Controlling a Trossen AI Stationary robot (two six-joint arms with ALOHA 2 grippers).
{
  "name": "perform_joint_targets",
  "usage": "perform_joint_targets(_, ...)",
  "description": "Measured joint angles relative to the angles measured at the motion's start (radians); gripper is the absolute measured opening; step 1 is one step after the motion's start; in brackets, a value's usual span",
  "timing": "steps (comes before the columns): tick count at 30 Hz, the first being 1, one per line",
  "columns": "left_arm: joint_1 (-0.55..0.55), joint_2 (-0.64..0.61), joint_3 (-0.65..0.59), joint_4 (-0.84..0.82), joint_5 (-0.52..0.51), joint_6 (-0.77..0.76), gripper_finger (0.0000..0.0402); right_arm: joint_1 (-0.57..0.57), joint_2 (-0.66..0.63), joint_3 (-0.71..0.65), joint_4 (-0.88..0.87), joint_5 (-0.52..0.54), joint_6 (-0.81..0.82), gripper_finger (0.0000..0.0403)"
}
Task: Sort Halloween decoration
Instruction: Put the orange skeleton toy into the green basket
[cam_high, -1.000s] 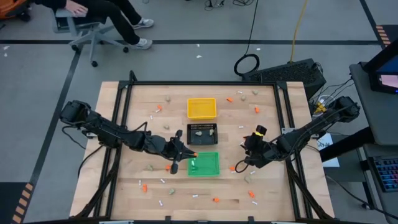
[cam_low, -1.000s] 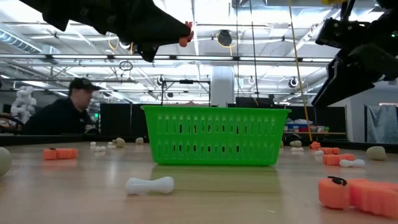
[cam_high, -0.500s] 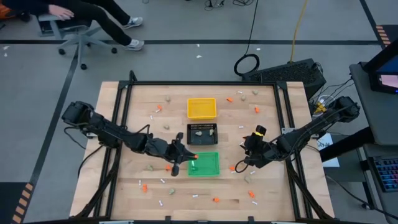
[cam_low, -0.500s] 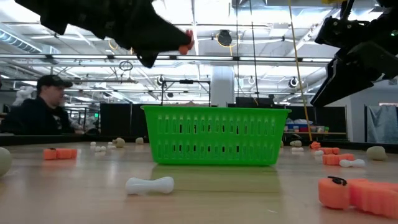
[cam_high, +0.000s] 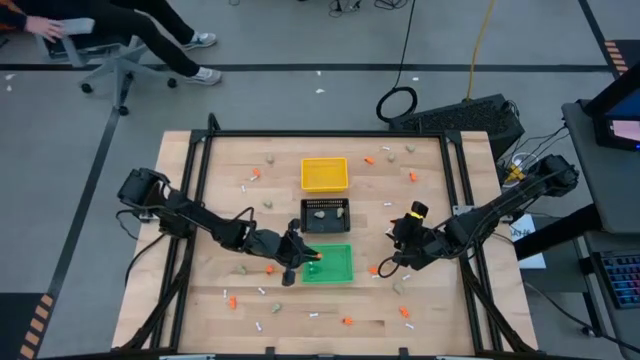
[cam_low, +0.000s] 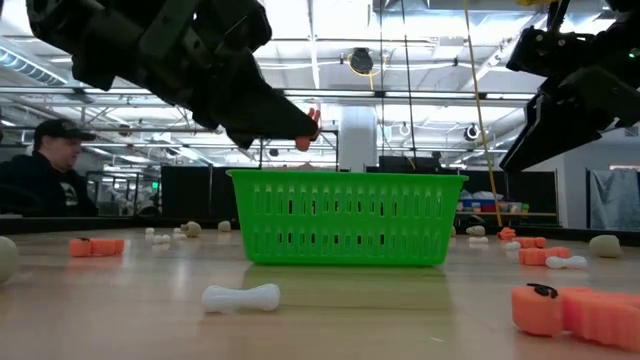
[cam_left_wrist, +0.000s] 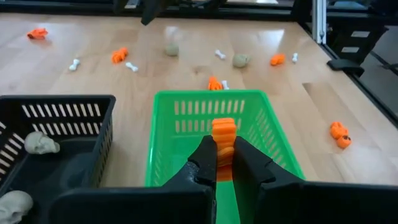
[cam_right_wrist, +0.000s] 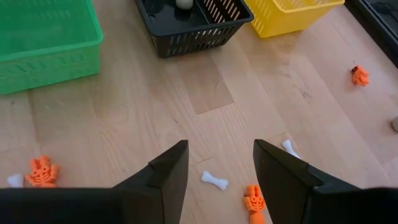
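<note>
Left tool (cam_left_wrist: 222, 163) has dropped toward the green plastic tray (cam_left_wrist: 177, 134), pinching a small ribbed orange piece (cam_left_wrist: 223, 132) just above its rim. Right tool (cam_right_wrist: 216, 168) hovers spread over the wooden counter (cam_right_wrist: 149, 118).

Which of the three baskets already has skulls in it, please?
The black basket, in the middle between the yellow basket and the green basket; pale skulls lie inside it.
</note>
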Motion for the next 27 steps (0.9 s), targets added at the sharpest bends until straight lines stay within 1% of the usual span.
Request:
perform_joint_targets(8, 0.000, 0.000, 0.000, -0.027, 0.002, 0.000, 0.0065, 0.000, 0.000, 0.000, 0.001, 0.000, 0.000, 0.0169)
perform_joint_targets(13, 0.000, 0.000, 0.000, -0.038, 0.013, -0.048, 0.0072, 0.000, 0.000, 0.000, 0.001, -0.001, 0.001, 0.0169)
perform_joint_targets(17, 0.000, 0.000, 0.000, -0.051, 0.021, -0.052, 0.0073, 0.000, 0.001, 0.000, 0.001, -0.002, 0.005, 0.0169)
perform_joint_targets(20, 0.000, -0.014, 0.000, -0.049, 0.021, -0.051, 0.0073, 0.000, 0.001, 0.000, -0.021, -0.002, 0.078, 0.0169)
perform_joint_targets(22, 0.000, -0.026, 0.001, -0.048, 0.021, -0.051, 0.0073, -0.003, 0.001, 0.000, -0.059, -0.003, 0.155, 0.0169)
perform_joint_targets(24, 0.000, -0.039, 0.001, -0.049, 0.021, -0.051, 0.0073, -0.013, 0.000, 0.000, -0.113, -0.006, 0.197, 0.0169)
perform_joint_targets(25, 0.000, -0.047, 0.001, -0.048, 0.021, -0.050, 0.0073, -0.023, 0.001, 0.000, -0.143, -0.016, 0.211, 0.0169)
perform_joint_targets(27, 0.000, -0.060, 0.001, -0.048, 0.023, -0.050, 0.0073, -0.054, 0.001, 0.000, -0.199, -0.086, 0.226, 0.0169)
